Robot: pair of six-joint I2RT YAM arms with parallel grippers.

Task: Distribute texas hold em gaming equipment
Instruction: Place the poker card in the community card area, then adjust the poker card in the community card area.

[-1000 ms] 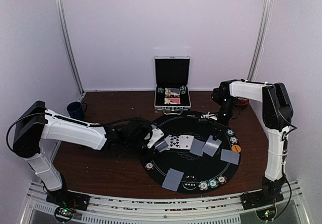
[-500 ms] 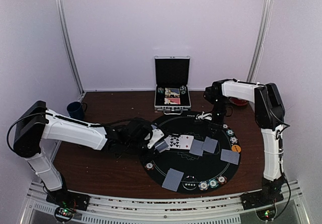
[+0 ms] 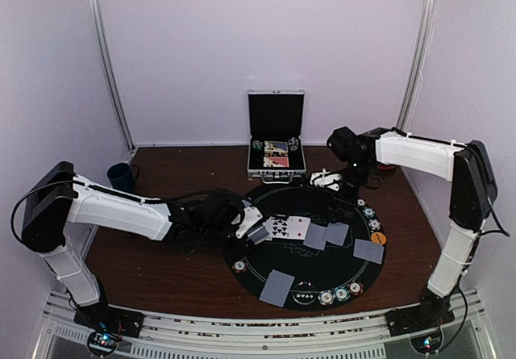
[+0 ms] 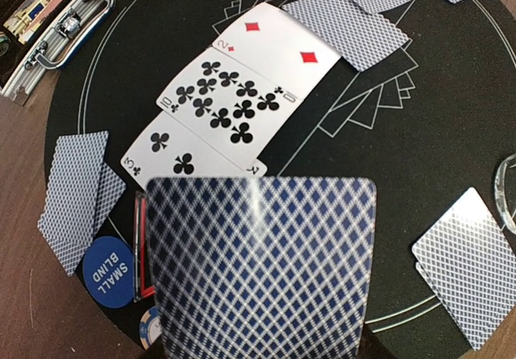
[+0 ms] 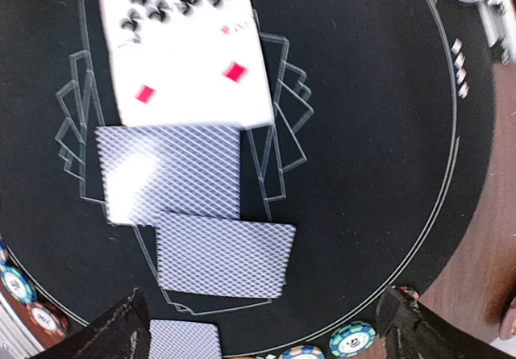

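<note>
Playing cards lie on the round black mat [image 3: 310,262]: three face-up cards [image 4: 226,101] in a row, then two face-down cards [image 5: 226,254]. My left gripper [image 3: 255,231] is shut on a stack of blue-backed cards [image 4: 262,266] at the mat's left edge; the stack hides its fingers. My right gripper [image 3: 326,179] hangs open over the mat's far edge, its fingertips [image 5: 121,331] wide apart with nothing between. Striped chips [image 3: 342,294] sit on the near rim, more chips [image 5: 351,339] on the right rim. A blue small-blind button [image 4: 107,266] lies at the left.
The open silver case [image 3: 276,145] stands behind the mat. A dark blue mug [image 3: 122,177] is at the far left. Face-down card pairs [image 3: 276,287] rest near the mat's front, right [image 3: 368,251] and left [image 4: 76,194]. An orange button [image 3: 379,237] lies on the right rim.
My right gripper has opened and swung left and back along the mat's far edge, its arm stretching out. The left arm and its cards have stayed put.
</note>
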